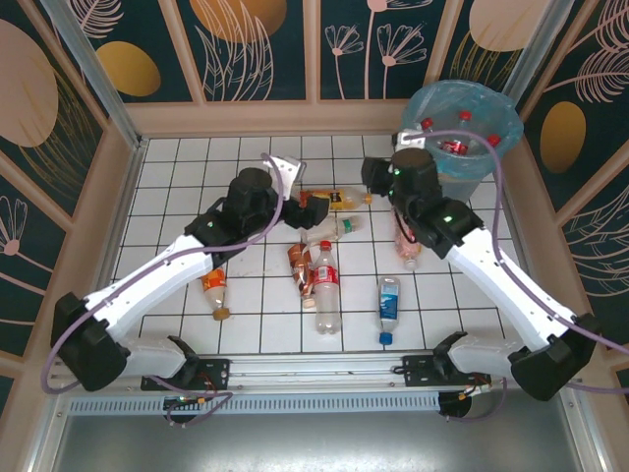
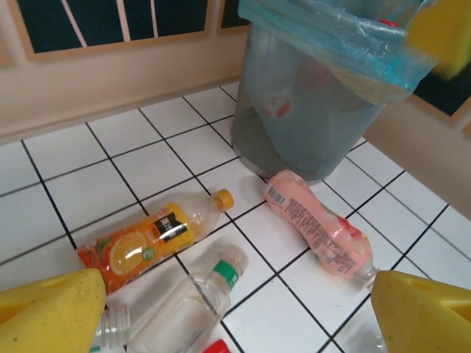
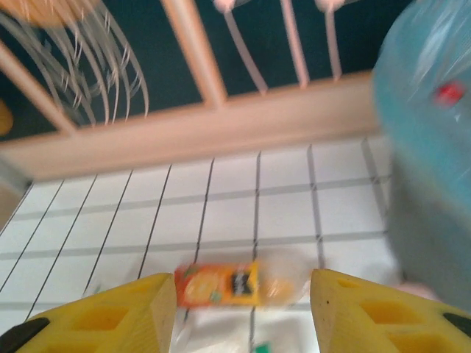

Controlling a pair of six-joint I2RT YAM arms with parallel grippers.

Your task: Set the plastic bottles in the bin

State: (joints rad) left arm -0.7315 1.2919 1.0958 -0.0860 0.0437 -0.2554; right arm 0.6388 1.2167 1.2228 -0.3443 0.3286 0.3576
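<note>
Plastic bottles (image 1: 325, 285) mostly lie loose on the white tiled desk (image 1: 177, 177) in the top view, bunched in the middle between the two arms. A few red-capped ones sit inside the bin (image 1: 462, 138) at the far right corner. The left arm (image 1: 197, 256) reaches into the middle of the pile and the right arm (image 1: 472, 236) is up just beside the bin. In the left wrist view, the left fingers (image 2: 51, 312) are spread wide with nothing between them, above an orange juice bottle (image 2: 151, 243), a clear bottle with a green label (image 2: 199, 301) and a pink bottle (image 2: 320, 232) lying just beside the bin's foot. The right wrist view is blurry: the right fingers (image 3: 110, 312) are apart and pinch nothing, the orange juice bottle lies on the tiles beyond them, and the bin is at the right edge.
</note>
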